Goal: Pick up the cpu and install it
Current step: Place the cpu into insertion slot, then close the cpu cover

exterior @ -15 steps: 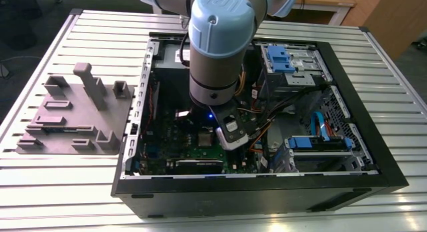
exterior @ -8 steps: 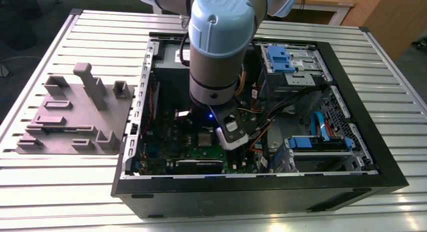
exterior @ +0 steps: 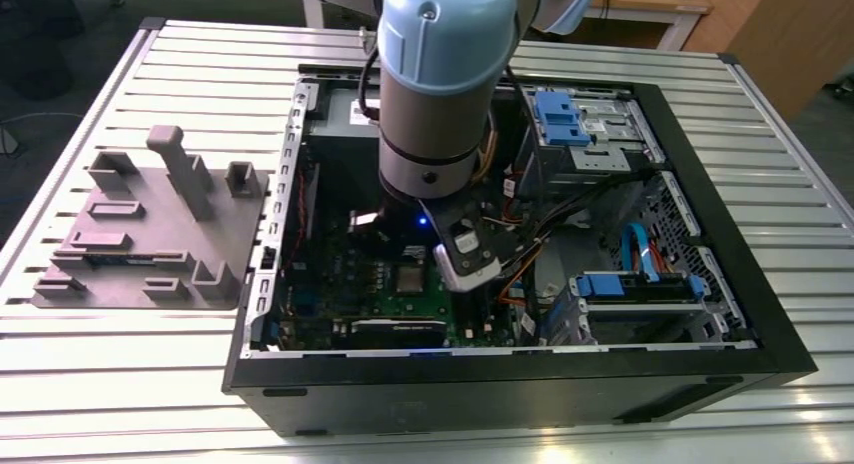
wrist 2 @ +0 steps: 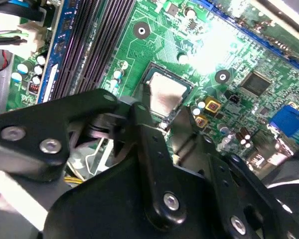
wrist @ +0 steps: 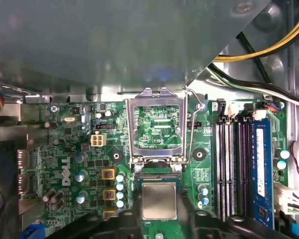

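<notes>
Gripper (wrist 2: 164,119) low over the green board (wrist: 45,159), open, not clamped. Chip (wrist: 159,200) right beneath me, lying flat on the board just beside the raised metal frame (wrist: 157,130). Light, stiff, delicate underneath, I'd say: take opposite edges, keep it level.

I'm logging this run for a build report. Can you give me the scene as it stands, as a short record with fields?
setting: open computer case on a slatted table
cpu: flat at the socket on the green motherboard; cannot tell whether it is seated, but it is not held
socket frame: swung open, empty, next to the cpu
gripper: inside the case, low over the cpu
nearby: grey fixture plate on the table, to the exterior view's left of the case
</notes>
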`<state>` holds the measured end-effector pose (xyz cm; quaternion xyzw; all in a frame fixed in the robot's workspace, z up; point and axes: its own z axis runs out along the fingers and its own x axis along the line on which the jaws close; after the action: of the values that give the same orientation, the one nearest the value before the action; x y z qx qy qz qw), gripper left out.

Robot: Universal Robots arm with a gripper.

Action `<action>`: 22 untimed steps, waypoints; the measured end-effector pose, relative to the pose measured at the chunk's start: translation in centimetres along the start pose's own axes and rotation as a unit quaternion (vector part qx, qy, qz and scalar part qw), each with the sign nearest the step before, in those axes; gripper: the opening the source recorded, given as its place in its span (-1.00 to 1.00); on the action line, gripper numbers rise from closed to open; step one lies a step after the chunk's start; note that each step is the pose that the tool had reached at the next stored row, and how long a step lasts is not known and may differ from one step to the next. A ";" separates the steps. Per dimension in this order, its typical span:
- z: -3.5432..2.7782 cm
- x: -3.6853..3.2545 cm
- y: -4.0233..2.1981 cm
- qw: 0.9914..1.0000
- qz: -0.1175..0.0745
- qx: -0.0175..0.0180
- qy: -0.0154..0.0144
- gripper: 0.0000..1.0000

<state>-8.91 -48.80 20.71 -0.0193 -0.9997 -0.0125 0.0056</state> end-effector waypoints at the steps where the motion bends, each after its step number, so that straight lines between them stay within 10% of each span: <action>1: -0.05 0.00 0.00 1.000 0.000 0.000 0.000 -0.15; 8: -0.08 0.00 0.00 1.000 0.000 0.000 0.000 -0.74; 22: -0.33 0.00 0.01 1.000 0.000 0.000 0.000 -0.80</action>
<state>-8.91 -48.80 21.04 -0.0193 -0.9997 -0.0125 0.0059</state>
